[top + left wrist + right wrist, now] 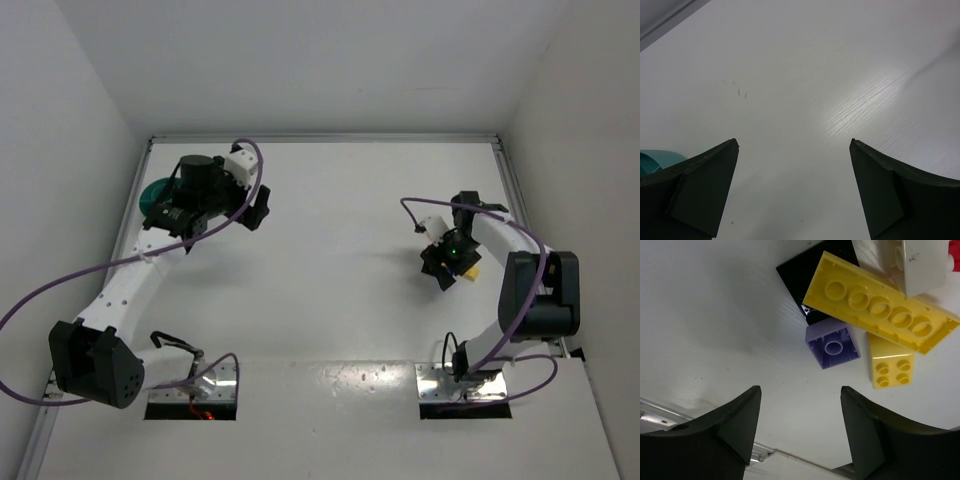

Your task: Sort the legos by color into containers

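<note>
Student: Where do the legos [880, 302] lie?

Tutor: Heaped on the worktop [715, 315], just ahead of the right pincer [800, 390], which is spread and empty. The left pincer [793, 142] gapes wide near the teal bowl [150, 192]. The bricks are probably light, rigid and slick, so the nearest, the lilac brick [832, 345], is best gripped across its flat sidewalls.

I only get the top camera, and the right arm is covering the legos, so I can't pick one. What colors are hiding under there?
Observer: The right wrist view shows a long yellow brick lying hollow side up, partly covering a black piece.
Operator: Any little ones?
Observer: Yes. A small purple brick and a small yellow brick sit right beside the long one.
Operator: Is the right gripper grabbing anything?
Observer: No. The right gripper is open, with only bare table between its jaws. The bricks lie just ahead of them.
</note>
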